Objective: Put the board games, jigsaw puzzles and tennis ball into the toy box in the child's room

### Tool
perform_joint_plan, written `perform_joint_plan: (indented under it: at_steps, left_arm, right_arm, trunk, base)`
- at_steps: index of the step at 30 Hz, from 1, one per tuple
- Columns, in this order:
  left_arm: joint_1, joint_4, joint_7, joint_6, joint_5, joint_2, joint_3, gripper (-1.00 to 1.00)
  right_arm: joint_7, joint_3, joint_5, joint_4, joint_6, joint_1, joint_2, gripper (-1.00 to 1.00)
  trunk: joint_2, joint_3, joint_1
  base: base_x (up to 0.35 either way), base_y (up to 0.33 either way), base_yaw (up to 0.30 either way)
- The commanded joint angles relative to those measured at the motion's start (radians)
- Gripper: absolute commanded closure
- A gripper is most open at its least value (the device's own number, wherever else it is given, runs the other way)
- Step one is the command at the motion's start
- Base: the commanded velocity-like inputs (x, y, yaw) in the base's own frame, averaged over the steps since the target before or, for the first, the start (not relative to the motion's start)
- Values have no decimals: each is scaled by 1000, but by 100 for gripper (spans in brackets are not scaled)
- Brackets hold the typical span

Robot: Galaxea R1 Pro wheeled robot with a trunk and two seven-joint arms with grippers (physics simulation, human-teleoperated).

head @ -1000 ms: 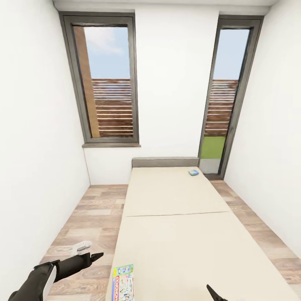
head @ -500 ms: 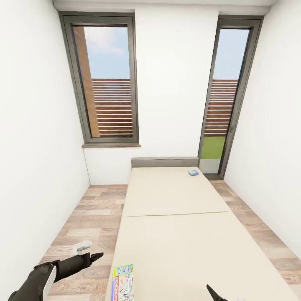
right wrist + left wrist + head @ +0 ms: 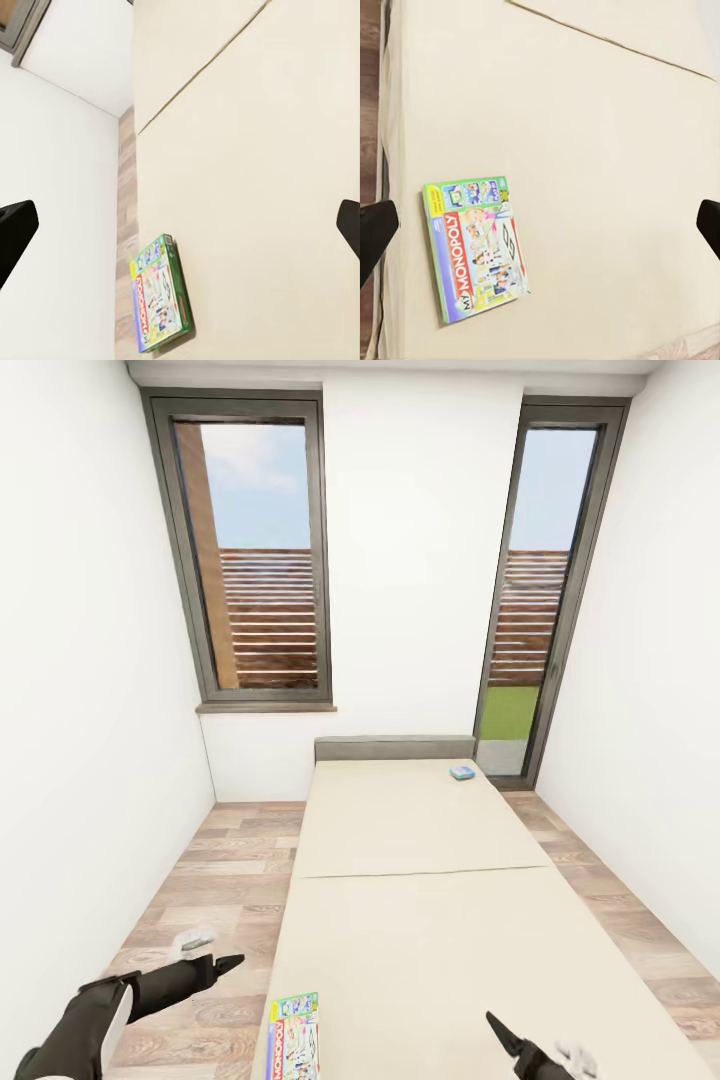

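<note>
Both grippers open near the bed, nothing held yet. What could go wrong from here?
1. The Monopoly box lies flat at the bed's near corner; a clumsy pinch by the left gripper may push it onto the floor.
2. The small blue box sits at the far end, probably out of reach from here.

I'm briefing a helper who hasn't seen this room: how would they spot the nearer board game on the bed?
Find the large cream mattress bed running from the two tall windows toward the camera, split by one seam. On its near section, at the left edge beside the wood floor, lies a flat green-edged "My Monopoly" board game box. The small blue box lies far off by the headboard.
</note>
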Motion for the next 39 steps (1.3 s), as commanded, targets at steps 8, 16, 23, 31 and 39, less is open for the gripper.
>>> perform_joint_plan:
  at_steps: [8,16,23,31,39]
  left_arm:
    - [-74,-73,75,127,-19,-38,-34,-100]
    - [-207,-78,346,195,-20,-115,-152,-100]
    - [-322,26,477,202,-20,-136,-175,-100]
    - [-406,103,501,195,-21,-139,-179,-100]
    - [-417,110,503,186,-21,-140,-180,-100]
  right_arm:
    - [-416,180,-9,-443,296,-11,24,-100]
    - [-748,373,-24,-603,384,-17,22,-100]
    - [-785,402,-26,-641,391,-16,14,-100]
    - [-774,409,-27,-726,411,-4,8,-100]
    - [-727,401,-34,-738,482,-2,9,-100]
  trunk:
    - [-1,-1,0]
    - [-1,-1,0]
    - [-1,-1,0]
    - [-1,-6,0]
    - [-1,-18,0]
  base:
    - [0,0,0]
    - [0,0,0]
    - [0,0,0]
    - [0,0,0]
    - [0,0,0]
